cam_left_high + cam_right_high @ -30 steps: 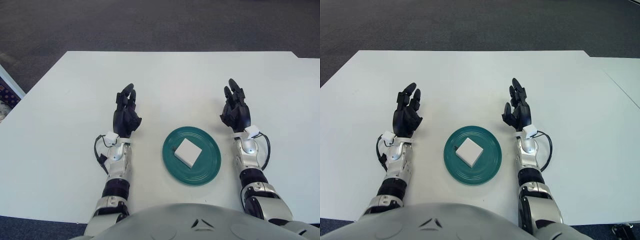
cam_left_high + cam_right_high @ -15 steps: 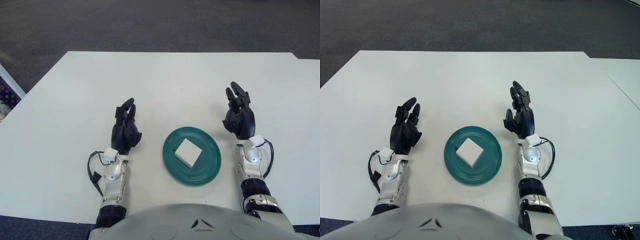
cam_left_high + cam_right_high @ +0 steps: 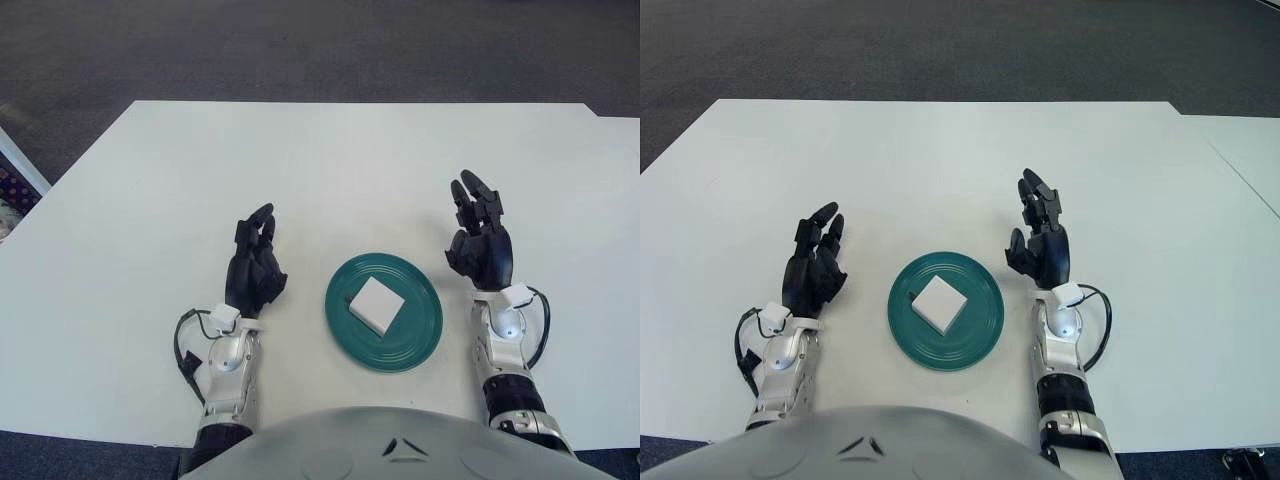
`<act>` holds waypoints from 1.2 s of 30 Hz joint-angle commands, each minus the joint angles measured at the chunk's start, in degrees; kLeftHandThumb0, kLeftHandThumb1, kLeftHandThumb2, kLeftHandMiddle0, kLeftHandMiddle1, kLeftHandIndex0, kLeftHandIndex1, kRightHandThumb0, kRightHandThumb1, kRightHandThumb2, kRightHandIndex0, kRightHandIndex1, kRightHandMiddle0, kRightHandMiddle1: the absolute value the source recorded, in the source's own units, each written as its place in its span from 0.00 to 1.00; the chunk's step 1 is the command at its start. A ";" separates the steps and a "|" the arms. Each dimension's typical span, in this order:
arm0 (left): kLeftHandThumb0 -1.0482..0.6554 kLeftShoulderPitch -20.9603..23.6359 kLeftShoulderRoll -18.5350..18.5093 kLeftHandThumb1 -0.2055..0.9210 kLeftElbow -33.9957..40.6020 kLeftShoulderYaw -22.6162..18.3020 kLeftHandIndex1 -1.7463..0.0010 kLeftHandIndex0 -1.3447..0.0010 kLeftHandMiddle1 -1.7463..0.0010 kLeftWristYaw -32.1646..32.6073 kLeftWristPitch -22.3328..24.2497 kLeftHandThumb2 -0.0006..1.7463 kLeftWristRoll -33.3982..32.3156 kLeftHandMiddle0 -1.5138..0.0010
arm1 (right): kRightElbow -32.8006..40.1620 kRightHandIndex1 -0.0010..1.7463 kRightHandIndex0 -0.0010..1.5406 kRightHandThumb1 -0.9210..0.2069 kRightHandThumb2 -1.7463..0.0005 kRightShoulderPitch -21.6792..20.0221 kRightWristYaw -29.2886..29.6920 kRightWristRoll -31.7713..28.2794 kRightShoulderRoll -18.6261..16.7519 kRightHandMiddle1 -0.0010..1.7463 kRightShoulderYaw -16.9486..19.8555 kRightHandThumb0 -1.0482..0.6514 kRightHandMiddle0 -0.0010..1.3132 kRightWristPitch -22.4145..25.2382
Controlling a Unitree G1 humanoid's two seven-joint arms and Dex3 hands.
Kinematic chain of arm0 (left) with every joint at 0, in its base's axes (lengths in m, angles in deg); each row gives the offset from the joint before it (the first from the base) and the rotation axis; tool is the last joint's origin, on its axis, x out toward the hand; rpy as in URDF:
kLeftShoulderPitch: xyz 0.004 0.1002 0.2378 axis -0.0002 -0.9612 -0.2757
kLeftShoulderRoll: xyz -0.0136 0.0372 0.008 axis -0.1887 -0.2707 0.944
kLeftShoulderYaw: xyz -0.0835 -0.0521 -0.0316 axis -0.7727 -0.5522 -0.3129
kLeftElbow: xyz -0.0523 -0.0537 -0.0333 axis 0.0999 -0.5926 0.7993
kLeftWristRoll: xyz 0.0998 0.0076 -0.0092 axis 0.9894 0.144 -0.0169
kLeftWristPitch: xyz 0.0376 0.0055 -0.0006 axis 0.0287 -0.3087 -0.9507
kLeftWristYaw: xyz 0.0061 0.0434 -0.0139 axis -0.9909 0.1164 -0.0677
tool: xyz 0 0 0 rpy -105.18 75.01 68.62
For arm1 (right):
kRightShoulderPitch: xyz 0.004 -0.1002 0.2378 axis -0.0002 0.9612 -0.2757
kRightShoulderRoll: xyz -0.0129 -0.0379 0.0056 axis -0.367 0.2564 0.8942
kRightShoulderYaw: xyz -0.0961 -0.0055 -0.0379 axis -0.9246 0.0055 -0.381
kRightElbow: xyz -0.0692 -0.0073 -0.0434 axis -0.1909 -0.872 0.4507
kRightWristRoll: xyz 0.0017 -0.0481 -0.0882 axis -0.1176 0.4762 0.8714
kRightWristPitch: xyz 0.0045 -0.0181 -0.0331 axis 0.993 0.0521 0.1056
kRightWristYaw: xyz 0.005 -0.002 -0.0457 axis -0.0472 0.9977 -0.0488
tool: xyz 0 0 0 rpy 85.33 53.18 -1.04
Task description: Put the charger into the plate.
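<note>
**Charger on the plate, both hands drawn back**

Both arms have pulled back toward the bottom of the frame over the last second, the forearms showing shorter than before, while the charger and plate have not shifted.

Left eye view: the white square charger lies flat on the teal plate, a little left of the plate's middle, in the lower centre of the frame. The left hand shows to the left of the plate, fingers loosely extended and holding nothing. The right hand shows to the right of the plate and slightly higher in the frame, fingers spread upward, also empty. Neither hand touches the plate. The white worktop fills most of the frame, with dark carpet across the top.

Right eye view: the same layout, with the charger inside the plate's rim and both hands apart from it.

By my reading the task is already met. The remaining risk is small: if either arm swung inward while withdrawing, the wrist or its loose cable could catch the plate's edge and slide it, or tip the charger out.
</note>
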 commanded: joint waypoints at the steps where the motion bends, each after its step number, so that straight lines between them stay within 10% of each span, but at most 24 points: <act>1: 0.03 -2.21 -0.96 1.00 -1.22 1.05 0.65 1.00 1.00 1.09 2.61 0.54 2.63 0.87 | -1.65 0.00 0.10 0.00 0.55 9.88 -0.57 -0.26 -1.74 0.23 -1.74 0.16 0.00 5.90; 16: 0.01 7.09 -4.07 1.00 -16.56 -0.94 0.77 1.00 1.00 -1.67 3.88 0.55 -0.36 0.95 | 2.31 0.00 0.07 0.00 0.47 8.03 1.97 0.75 -1.13 0.12 -2.10 0.17 0.00 20.73; 25: 0.00 10.11 -6.18 1.00 -23.47 -1.63 0.83 1.00 1.00 -5.65 -5.88 0.56 -2.18 0.99 | -1.41 0.00 0.04 0.00 0.45 5.05 3.80 1.24 -0.95 0.08 -1.82 0.18 0.00 24.51; 36: 0.00 12.81 -5.46 1.00 -27.71 -3.23 0.87 1.00 1.00 -11.06 -5.64 0.55 -6.93 1.00 | -5.53 0.00 0.04 0.00 0.45 2.15 6.46 2.56 -1.00 0.09 -1.48 0.22 0.00 24.88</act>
